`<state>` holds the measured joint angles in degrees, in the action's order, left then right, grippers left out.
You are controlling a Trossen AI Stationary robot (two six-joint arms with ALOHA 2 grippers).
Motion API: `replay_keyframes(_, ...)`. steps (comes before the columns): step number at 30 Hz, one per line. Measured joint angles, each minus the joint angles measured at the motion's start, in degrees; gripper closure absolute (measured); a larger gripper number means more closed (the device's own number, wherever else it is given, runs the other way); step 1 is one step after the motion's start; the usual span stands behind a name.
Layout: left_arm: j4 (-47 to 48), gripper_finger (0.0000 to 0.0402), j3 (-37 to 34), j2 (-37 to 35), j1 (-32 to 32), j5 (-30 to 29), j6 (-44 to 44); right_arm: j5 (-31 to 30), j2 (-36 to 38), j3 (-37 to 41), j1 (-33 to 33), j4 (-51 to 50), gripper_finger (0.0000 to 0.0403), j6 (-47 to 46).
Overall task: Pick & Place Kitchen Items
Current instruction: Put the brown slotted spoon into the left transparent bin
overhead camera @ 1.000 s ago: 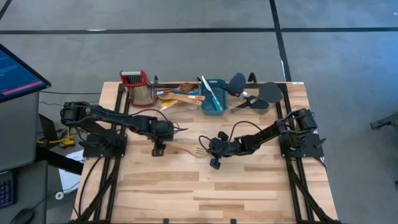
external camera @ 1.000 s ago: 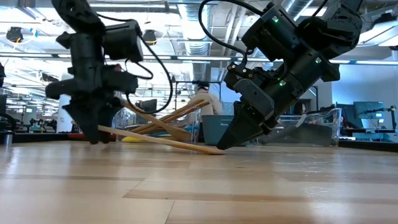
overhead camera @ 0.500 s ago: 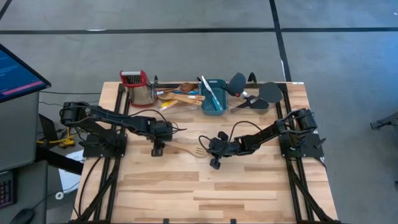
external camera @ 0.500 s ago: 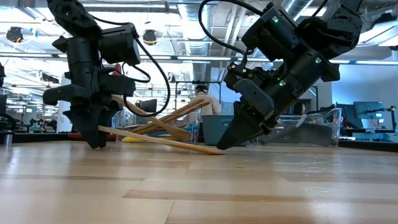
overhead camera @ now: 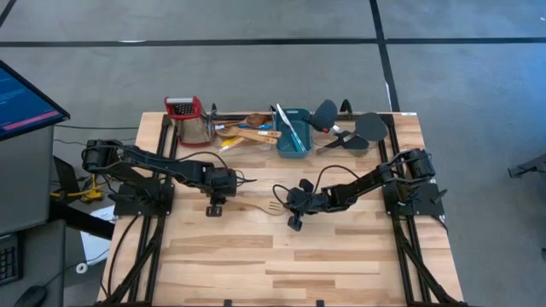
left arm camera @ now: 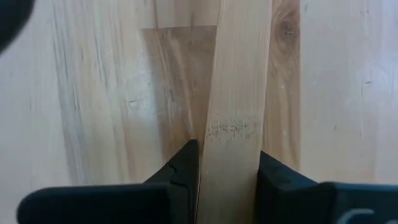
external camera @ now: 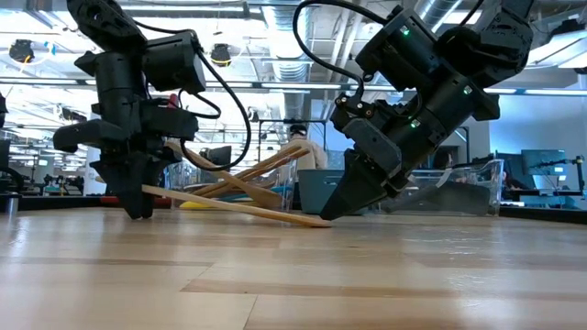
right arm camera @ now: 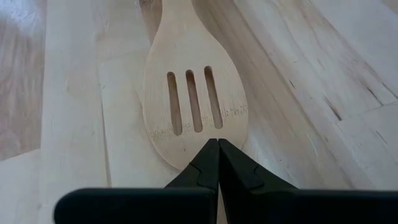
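Two dark arms meet over one pale wooden slotted spatula (overhead camera: 256, 205) lying mid-counter on the light wood-plank counter (overhead camera: 281, 264). The left gripper (left arm camera: 227, 180) has its jaws clamped on the flat handle, one finger touching each edge. The right gripper (right arm camera: 217, 163) has its jaws pressed together, their tips touching the rim of the slotted blade. At the counter's far edge, other utensils (overhead camera: 247, 128) lie beside a teal rectangular tub (overhead camera: 293, 136).

Pale wooden slotted spatula (right arm camera: 191, 106) on light, streaky-grained wood table (overhead camera: 281, 256); teal tub (overhead camera: 292, 135); red-topped grater (overhead camera: 189, 115).
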<state>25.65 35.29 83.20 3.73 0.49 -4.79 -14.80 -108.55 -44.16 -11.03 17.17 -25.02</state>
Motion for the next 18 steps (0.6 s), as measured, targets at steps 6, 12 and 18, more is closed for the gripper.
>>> replay_keyframes(6, 0.0, 0.0334, 0.0, 0.0, 0.0, 0.0, 0.4, 0.1, 0.2, 0.0, 0.0, 0.2, 0.0403, -2.2)
replay_keyframes(12, -0.7, 0.0337, 0.0, 0.1, 0.1, -0.4, 2.6, 2.0, 4.1, 0.3, 0.0, -2.0, 0.0403, -2.5)
replay_keyframes(18, -0.6, 0.0355, 0.0, -0.4, 0.1, -0.2, 5.7, 8.1, 12.0, 0.2, -0.2, -8.1, 0.0403, 2.3)
